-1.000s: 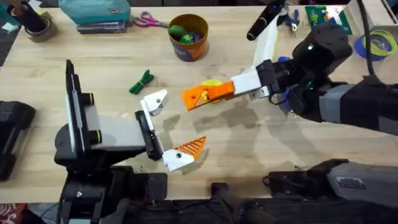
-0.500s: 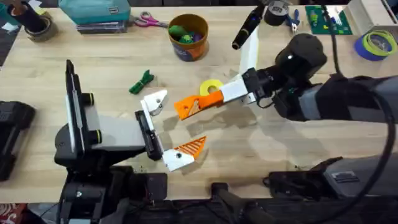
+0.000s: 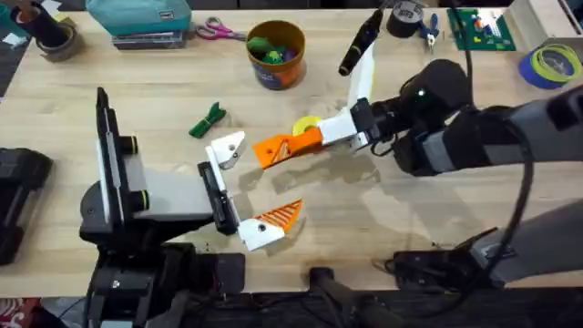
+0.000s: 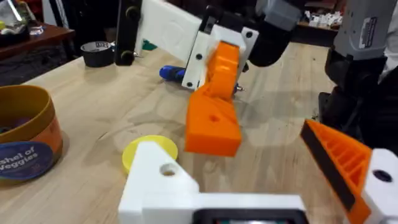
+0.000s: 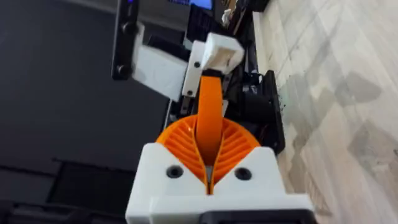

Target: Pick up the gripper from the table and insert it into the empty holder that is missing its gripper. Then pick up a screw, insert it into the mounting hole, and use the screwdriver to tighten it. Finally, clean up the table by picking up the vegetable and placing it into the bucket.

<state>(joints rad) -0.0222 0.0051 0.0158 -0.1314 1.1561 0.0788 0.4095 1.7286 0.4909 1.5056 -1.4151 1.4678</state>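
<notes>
At the upper left of the overhead frame a roll of tape (image 3: 56, 40) and a teal case (image 3: 138, 15) lie on the worktop (image 3: 137, 100), with scissors (image 3: 217, 30) just to the right of the case. Below them, at mid-left, the left pincer (image 3: 244, 189) lies released: its upper bracket, the holder (image 3: 228, 148), carries no orange finger, while the lower bracket bears a ribbed orange one. The vegetable (image 3: 208, 119) lies on the bare wood just above and left of the holder, apart from it. Further up, near top centre, stands the bucket (image 3: 276, 54) with round green and purple pieces inside; in the left wrist view its navy label reads "…shel of Veggies". Right of the holder, at frame centre, the right pincer (image 3: 296, 146) is clenched on the gripper (image 3: 284, 148), which points toward the holder with a small gap between them; in the right wrist view the orange wedge stands pinched between the two ribbed pads. A yellow ring-shaped disc (image 3: 307, 125) sits on the worktop partly behind the right pincer. The screwdriver (image 4: 171, 73) shows in the left wrist view as a blue body behind the right pincer's bracket. At the upper right lie a black tape roll (image 3: 405, 15), a green circuit board (image 3: 480, 25) and a blue tape roll (image 3: 552, 65).
</notes>
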